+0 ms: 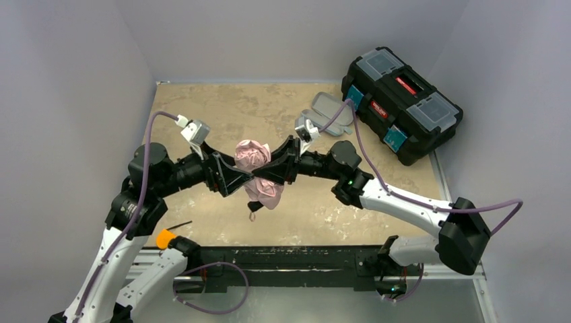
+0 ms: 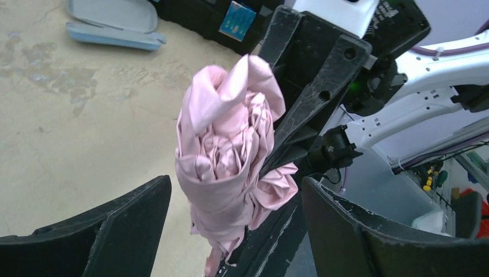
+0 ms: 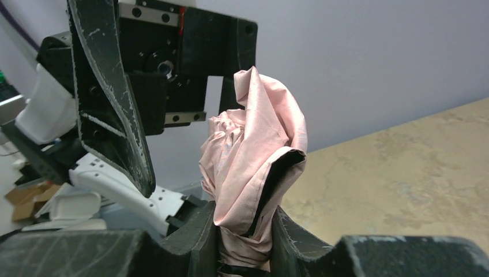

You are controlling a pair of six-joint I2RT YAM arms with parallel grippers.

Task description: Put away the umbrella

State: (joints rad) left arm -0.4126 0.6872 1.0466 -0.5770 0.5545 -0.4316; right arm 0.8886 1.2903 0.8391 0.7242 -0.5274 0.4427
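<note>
The umbrella (image 1: pixel 254 159) is a crumpled pale pink bundle with black lining, held in the air above the middle of the table. My right gripper (image 3: pixel 245 231) is shut on its lower part, and the pink fabric (image 3: pixel 254 150) rises out from between the fingers. In the top view the right gripper (image 1: pixel 275 169) reaches it from the right. My left gripper (image 2: pixel 235 183) is open, its fingers wide apart on either side of the umbrella (image 2: pixel 228 150) with gaps showing. It comes in from the left (image 1: pixel 234 176). A short black end hangs below the bundle (image 1: pixel 253 215).
A grey oval hard case (image 1: pixel 330 111) lies open at the back right of the table and also shows in the left wrist view (image 2: pixel 112 20). A black toolbox (image 1: pixel 400 101) with clear lid compartments stands beside it at the right edge. Grey walls enclose the table.
</note>
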